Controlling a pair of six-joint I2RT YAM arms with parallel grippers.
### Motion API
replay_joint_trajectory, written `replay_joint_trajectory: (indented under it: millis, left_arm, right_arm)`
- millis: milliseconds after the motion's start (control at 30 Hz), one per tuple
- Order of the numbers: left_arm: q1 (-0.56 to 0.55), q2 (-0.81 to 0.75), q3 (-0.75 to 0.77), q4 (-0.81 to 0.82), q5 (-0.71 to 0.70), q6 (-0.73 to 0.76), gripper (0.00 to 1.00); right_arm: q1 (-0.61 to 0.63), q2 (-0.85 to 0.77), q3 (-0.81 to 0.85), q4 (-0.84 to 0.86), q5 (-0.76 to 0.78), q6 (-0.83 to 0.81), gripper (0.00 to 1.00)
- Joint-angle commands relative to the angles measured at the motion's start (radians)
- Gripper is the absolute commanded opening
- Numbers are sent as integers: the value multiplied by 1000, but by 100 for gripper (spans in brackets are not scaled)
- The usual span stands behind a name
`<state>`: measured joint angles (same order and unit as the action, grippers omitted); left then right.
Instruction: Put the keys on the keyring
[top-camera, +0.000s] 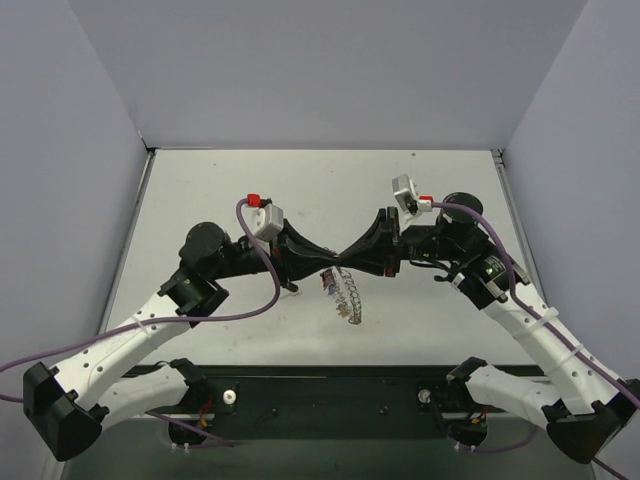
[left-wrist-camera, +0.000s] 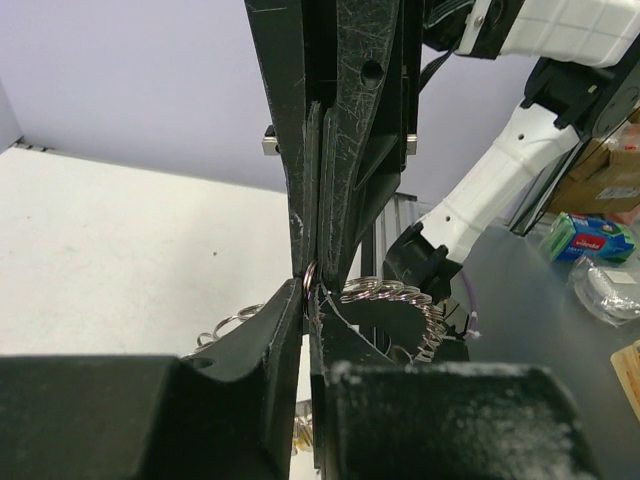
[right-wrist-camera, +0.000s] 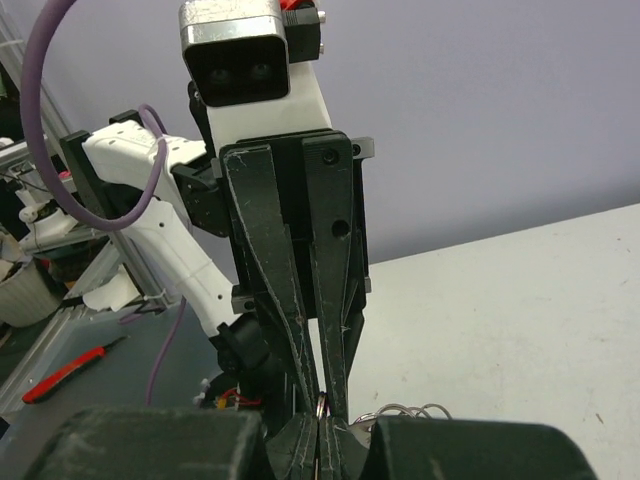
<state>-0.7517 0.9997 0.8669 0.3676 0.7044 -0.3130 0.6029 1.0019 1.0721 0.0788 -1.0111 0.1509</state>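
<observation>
The keyring (top-camera: 349, 297), a silvery ring with a bumpy chain-like rim, hangs above the table from where both grippers meet tip to tip. My left gripper (top-camera: 331, 263) and right gripper (top-camera: 351, 262) are both shut on one small loop of its rim. In the left wrist view my fingertips (left-wrist-camera: 306, 300) pinch that loop (left-wrist-camera: 309, 280), and the rim (left-wrist-camera: 400, 294) curves off to the right. In the right wrist view my gripper (right-wrist-camera: 322, 430) pinches the same loop (right-wrist-camera: 322, 406). A small cluster of keys (top-camera: 327, 282) with coloured heads hangs by the ring.
The white table (top-camera: 220, 200) is walled by grey panels on three sides. The black base strip (top-camera: 330, 385) runs along the near edge. Purple cables (top-camera: 262, 250) loop over both arms.
</observation>
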Motion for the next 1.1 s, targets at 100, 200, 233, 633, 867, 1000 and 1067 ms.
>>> replay_joint_trajectory:
  millis: [100,200,233,633,867,1000,1067]
  left_arm:
    - [-9,8,67,-99,-54,92,17]
    - [-11,17,81,-134,-59,115,17]
    - [-12,20,93,-147,-59,118,17]
    - [-28,70,156,-308,-49,213,19]
    - [-55,91,185,-366,-2,272,3]
    - [-70,116,210,-438,-11,293,0]
    - [-72,117,205,-441,-17,292,0]
  right_arm:
    - [15,14,63,-31,-83,-57,0]
    - [15,20,68,-53,-90,-71,0]
    - [15,23,71,-69,-90,-76,0]
    - [15,49,115,-233,-60,-181,0]
    - [14,55,127,-287,-23,-223,0]
    - [14,61,134,-304,12,-231,0]
    - [15,60,137,-309,31,-234,0]
